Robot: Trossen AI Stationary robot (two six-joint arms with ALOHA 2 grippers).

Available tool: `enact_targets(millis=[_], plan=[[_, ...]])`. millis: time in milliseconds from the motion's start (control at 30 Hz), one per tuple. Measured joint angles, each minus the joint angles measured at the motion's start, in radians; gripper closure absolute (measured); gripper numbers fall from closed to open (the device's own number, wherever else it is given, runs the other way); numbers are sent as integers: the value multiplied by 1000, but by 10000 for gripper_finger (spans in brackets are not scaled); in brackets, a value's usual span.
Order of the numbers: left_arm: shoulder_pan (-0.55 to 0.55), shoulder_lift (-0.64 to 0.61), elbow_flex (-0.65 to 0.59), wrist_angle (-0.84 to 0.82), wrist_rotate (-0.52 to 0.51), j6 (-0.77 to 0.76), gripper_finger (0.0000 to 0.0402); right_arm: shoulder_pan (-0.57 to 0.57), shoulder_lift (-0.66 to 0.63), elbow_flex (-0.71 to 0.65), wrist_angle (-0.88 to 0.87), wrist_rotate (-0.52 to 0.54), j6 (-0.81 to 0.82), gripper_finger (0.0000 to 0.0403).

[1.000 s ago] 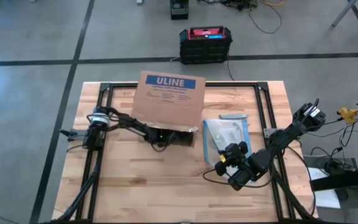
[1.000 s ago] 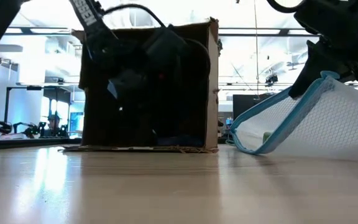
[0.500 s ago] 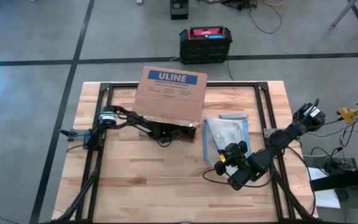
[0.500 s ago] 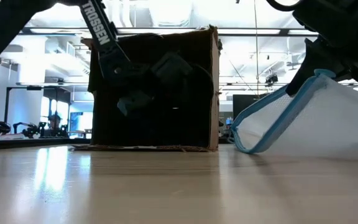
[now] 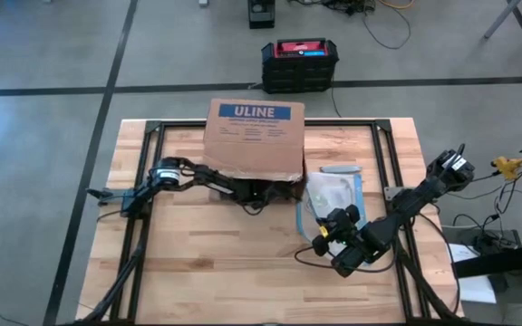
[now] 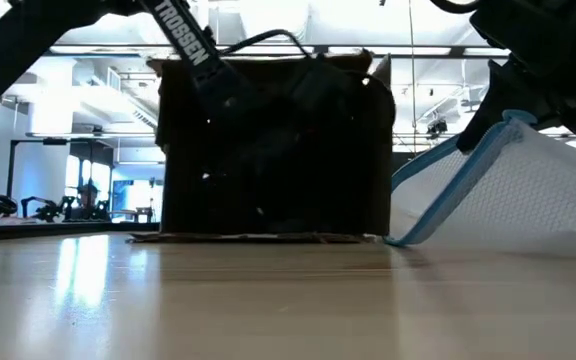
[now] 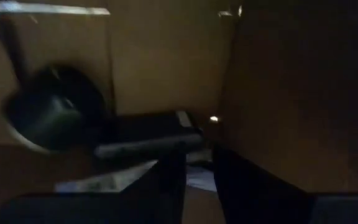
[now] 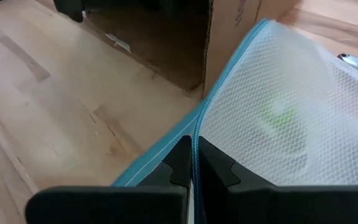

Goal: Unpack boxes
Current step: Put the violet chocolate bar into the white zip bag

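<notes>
The brown cardboard box with the blue ULINE label lies on its side, its open face toward the table's near edge. My left arm reaches level into it. My left gripper is deep inside, its fingers a little apart, near the box's right inner wall. Dark items and white paper lie on the box's lower wall. My right gripper is shut on the clear blue-edged pouch, just right of the box. My left gripper has nothing plainly between its fingers. The outer side of one finger stands close to the box's right inner wall. It is too dark to tell whether it touches. My right gripper pinches the pouch's blue edge between its two fingers, slanting down from the near right. That end is raised and the pouch tilts. Its lower corner rests on the table beside the box.
A black crate with a red top stands on the floor beyond the far edge. A small grey strip lies on the table by the pouch's far end. Something green sits inside the pouch. Bare wood lies along the near edge.
My left gripper has moved toward the table's right edge inside the box and rolled a little. The box has slid right with it and turned squarer to the table, ending close beside the pouch.
</notes>
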Motion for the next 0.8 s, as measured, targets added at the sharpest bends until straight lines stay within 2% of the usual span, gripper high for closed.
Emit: enact_targets(millis=[100, 267, 433, 533, 800], plan=[[27, -1, 47, -74, -26, -6, 339, 0, 0, 0, 0, 0, 1, 403], [67, -2, 53, -91, -23, -42, 339, 0, 0, 0, 1, 0, 1, 403], [97, -2, 47, -158, 86, -153, 339, 0, 0, 0, 5, 0, 3, 403], [116, -2, 36, -201, 87, -211, 339, 0, 0, 0, 10, 0, 2, 403], [156, -2, 23, -213, 114, -224, 339, 0, 0, 0, 17, 17, 1, 403]])
